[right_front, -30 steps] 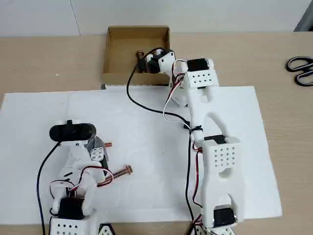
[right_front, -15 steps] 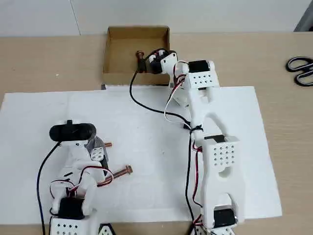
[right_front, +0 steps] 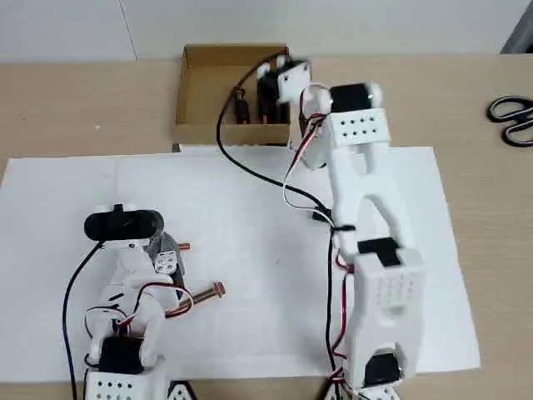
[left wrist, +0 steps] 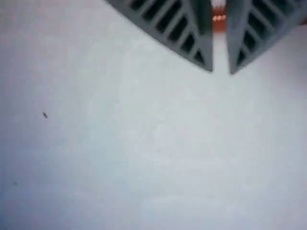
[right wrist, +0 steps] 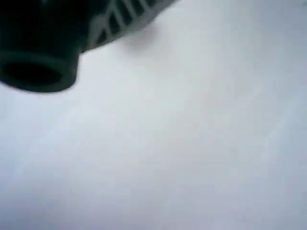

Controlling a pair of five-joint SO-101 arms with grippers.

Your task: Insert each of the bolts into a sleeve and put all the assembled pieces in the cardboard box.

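While left jaws hold nothing, right jaws over cardboard box (right_front: 204, 92): state unreadable.

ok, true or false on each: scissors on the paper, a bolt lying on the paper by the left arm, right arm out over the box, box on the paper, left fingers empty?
1. The scissors lie on the paper. False: they lie on the bare table, off the paper's right side.
2. A loose bolt lies on the paper beside the left arm. True.
3. The right arm is stretched out over the cardboard box. True.
4. The cardboard box sits on the paper. False: it sits on the bare table, just past the paper's far edge.
5. The left gripper has nothing between its fingers. True.
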